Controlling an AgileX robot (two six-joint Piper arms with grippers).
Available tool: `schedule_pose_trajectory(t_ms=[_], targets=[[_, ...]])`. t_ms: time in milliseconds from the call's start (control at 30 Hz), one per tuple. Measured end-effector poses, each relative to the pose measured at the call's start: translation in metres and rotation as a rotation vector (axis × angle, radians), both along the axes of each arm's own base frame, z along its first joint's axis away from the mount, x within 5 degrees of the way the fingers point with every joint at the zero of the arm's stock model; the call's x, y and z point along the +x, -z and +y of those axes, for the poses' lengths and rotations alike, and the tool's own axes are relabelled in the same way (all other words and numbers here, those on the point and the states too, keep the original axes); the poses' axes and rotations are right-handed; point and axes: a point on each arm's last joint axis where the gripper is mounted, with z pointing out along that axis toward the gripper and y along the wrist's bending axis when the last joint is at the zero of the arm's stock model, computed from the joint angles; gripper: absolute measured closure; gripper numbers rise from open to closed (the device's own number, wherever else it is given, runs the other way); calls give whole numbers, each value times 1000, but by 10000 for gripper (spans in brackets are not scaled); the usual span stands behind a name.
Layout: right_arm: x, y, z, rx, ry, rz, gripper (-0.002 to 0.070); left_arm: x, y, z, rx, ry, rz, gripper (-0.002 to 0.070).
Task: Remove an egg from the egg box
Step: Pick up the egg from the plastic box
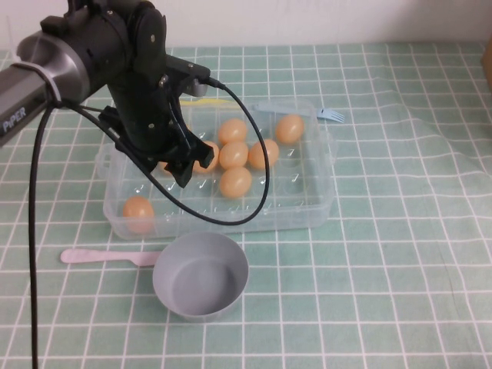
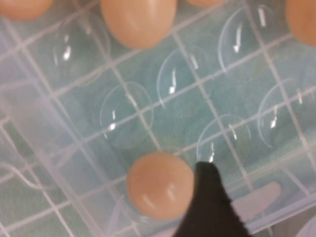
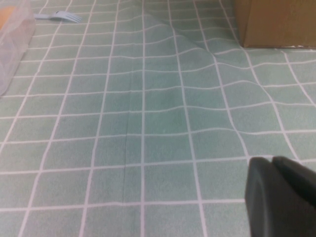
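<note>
Left pincer (image 1: 182,165) hangs low over the left half of the large clear plastic egg box (image 1: 323,201), inside its rim and above empty cells; cannot tell how wide it stands, since the wrist view shows only one black fingertip (image 2: 210,197) and the arm body hides the rest from above. The nearest small orange-tan egg (image 2: 160,185) sits in its cell just beside that fingertip in the wrist view; cannot tell whether they touch or how far apart in height they are. It looks like the lone one in the box's near-left corner in the high view, but I can't confirm that. Several more eggs sit past it toward the box's middle. Risks, as I judge them: the finger is off to one side of the egg rather than straddling it, so closing now would likely not grip it; pressing down could crack the shell or jam the tip against the cell dividers; the light box could shift or lift with the egg if a finger catches the grid. The black cable (image 1: 254,138) loops over the box and could drag eggs. Right pincer (image 3: 281,197) is parked well away over bare green checked desk (image 3: 148,148); it is shut.
</note>
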Motion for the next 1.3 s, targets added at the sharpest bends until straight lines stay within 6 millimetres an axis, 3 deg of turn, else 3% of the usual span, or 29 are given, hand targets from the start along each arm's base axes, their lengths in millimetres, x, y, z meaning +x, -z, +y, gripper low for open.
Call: schedule_pose_trajectory(t_ms=[67, 200, 400, 633, 867, 1300], targets=[[0, 0, 0, 0, 0, 0, 694, 1, 3, 1, -1, -72, 2, 239], [0, 0, 0, 0, 0, 0, 694, 4, 6, 2, 10, -136, -2, 212], [0, 0, 0, 0, 0, 0, 694, 3, 5, 3, 11, -155, -5, 207], [0, 0, 0, 0, 0, 0, 694, -18, -1, 12, 14, -156, 15, 206], [0, 0, 0, 0, 0, 0, 694, -19, 1, 13, 20, -156, 26, 206], [0, 0, 0, 0, 0, 0, 694, -5, 36, 13, 104, -182, 66, 206]])
